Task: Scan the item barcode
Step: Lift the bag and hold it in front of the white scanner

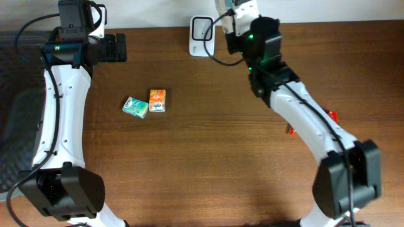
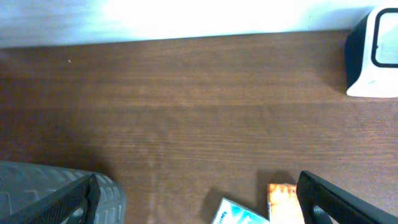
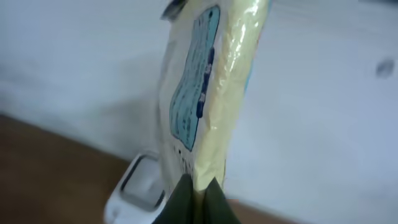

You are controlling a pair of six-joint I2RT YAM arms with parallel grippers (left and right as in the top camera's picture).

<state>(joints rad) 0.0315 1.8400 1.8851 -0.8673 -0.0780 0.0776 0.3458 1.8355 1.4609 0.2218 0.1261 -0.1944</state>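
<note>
Overhead: right arm outstretched, packet near scanner

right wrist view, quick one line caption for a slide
Right hand pinching a yellow packet upright by its bottom edge, white scanner beyond it on the table.

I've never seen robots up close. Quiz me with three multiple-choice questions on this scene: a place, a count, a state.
1. Where does the white scanner stand? A) between the boxes B) at the near edge C) at the table's far edge
2. How many small boxes lie on the table? A) one B) two C) four
3. The right gripper is: A) shut on a yellow packet B) open, empty C) shut on the scanner
Answers: C, it stands where the wood ends at the back; B, a teal box and an orange box; A, it pinches the packet's lower edge.
</note>
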